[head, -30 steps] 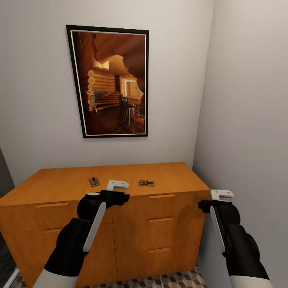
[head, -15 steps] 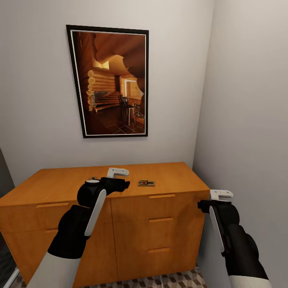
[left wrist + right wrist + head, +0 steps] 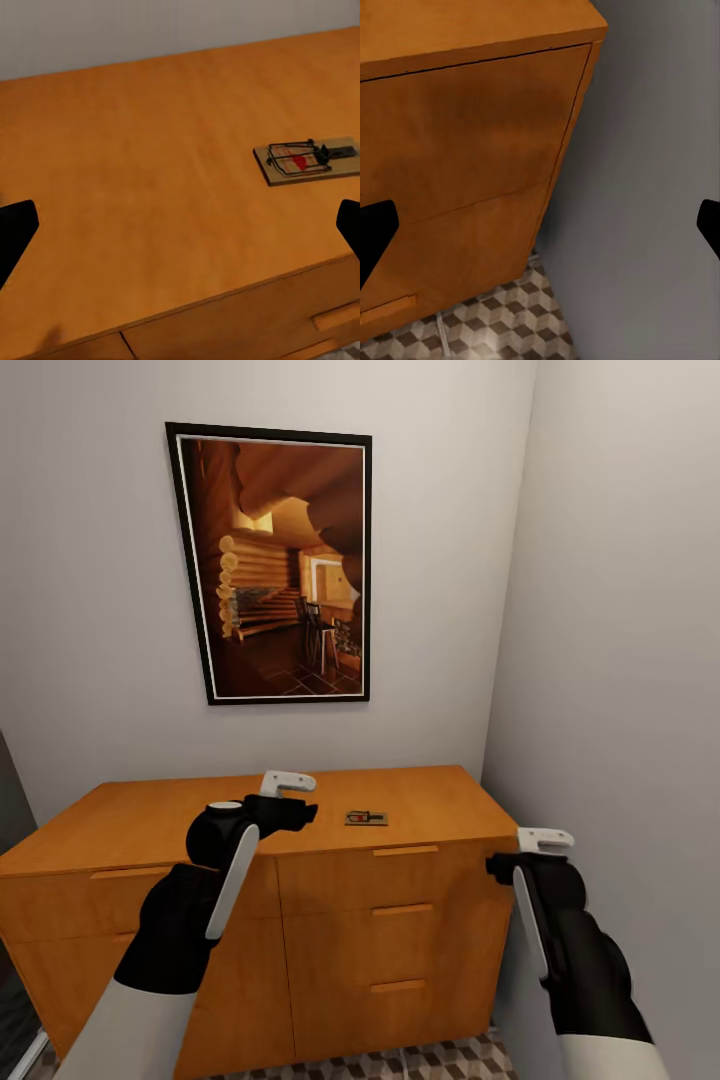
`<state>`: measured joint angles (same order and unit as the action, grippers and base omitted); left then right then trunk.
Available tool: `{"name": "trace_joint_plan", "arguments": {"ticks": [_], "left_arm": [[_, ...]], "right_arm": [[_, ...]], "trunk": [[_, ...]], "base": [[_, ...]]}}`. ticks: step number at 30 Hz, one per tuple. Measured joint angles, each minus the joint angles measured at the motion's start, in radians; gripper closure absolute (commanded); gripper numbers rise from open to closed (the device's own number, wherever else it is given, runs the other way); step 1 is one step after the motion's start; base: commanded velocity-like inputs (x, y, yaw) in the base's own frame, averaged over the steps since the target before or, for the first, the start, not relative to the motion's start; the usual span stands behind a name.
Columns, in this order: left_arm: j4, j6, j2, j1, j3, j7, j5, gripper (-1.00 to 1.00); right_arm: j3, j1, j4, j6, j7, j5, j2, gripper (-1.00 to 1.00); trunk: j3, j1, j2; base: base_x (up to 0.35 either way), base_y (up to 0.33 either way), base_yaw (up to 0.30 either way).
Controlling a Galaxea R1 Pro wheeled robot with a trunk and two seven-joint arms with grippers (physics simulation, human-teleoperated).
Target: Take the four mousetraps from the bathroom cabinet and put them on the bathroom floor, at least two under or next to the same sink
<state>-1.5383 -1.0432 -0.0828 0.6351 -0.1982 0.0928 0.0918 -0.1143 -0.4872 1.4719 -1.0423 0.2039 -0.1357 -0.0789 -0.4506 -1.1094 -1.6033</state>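
The orange-brown cabinet (image 3: 430, 795) stands against the wall in the head view. One mousetrap (image 3: 366, 818) lies flat on its top, right of centre. My left gripper (image 3: 298, 800) hovers over the cabinet top just left of that mousetrap, apart from it. In the left wrist view the same mousetrap (image 3: 306, 159) lies on the cabinet top (image 3: 150, 150), beyond my open left gripper (image 3: 180, 229), whose dark fingertips (image 3: 15, 232) stand wide apart with nothing between them. My right gripper (image 3: 522, 852) hangs open beside the cabinet's right front corner, facing the cabinet's front (image 3: 472, 135).
A framed picture (image 3: 275, 565) hangs above the cabinet. A grey side wall (image 3: 620, 660) runs close along the cabinet's right end. The cube-patterned bathroom floor (image 3: 495, 322) lies below the cabinet, and its tiles (image 3: 420, 1060) also show at the cabinet's foot.
My left arm has risen and reached forward over the cabinet top, and it now covers a second mousetrap seen earlier left of centre. The right gripper has drifted slightly up and left.
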Motion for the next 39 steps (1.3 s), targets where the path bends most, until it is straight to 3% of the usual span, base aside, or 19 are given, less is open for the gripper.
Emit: {"name": "trace_joint_plan", "arguments": {"ticks": [7, 14, 18, 22, 31, 39], "left_arm": [[0.008, 0.000, 0.043, 0.001, 0.019, 0.000, 0.004, -1.00], [0.009, 0.001, 0.086, 0.001, 0.038, 0.000, 0.008, -1.00], [0.010, 0.002, 0.091, 0.001, 0.042, 0.000, 0.008, -1.00], [0.010, 0.004, 0.091, 0.001, 0.042, 0.001, 0.005, -1.00], [0.007, 0.012, 0.088, 0.001, 0.042, 0.002, 0.003, -1.00], [0.005, 0.016, 0.080, 0.001, 0.041, 0.002, 0.003, -1.00]], "right_arm": [[0.000, -0.064, -0.056, 0.000, 0.014, 0.001, -0.023, -1.00], [0.001, -0.155, -0.121, 0.000, 0.020, 0.000, -0.069, -1.00], [0.003, -0.199, -0.135, 0.000, 0.022, -0.002, -0.095, -1.00], [0.017, -0.231, -0.140, 0.000, 0.026, -0.002, -0.095, -1.00], [0.094, -0.299, -0.154, 0.000, 0.069, -0.001, -0.095, -1.00], [0.112, -0.357, -0.182, 0.001, 0.115, 0.008, -0.095, -1.00]], "trunk": [[0.000, 0.000, 0.000], [0.000, 0.000, 0.000], [0.000, 0.000, 0.000], [0.000, 0.000, 0.000], [0.000, 0.000, 0.000], [0.000, 0.000, 0.000]], "base": [[0.000, 0.000, 0.000], [0.000, 0.000, 0.000], [0.000, 0.000, 0.000], [0.000, 0.000, 0.000], [0.000, 0.000, 0.000], [0.000, 0.000, 0.000]]}}
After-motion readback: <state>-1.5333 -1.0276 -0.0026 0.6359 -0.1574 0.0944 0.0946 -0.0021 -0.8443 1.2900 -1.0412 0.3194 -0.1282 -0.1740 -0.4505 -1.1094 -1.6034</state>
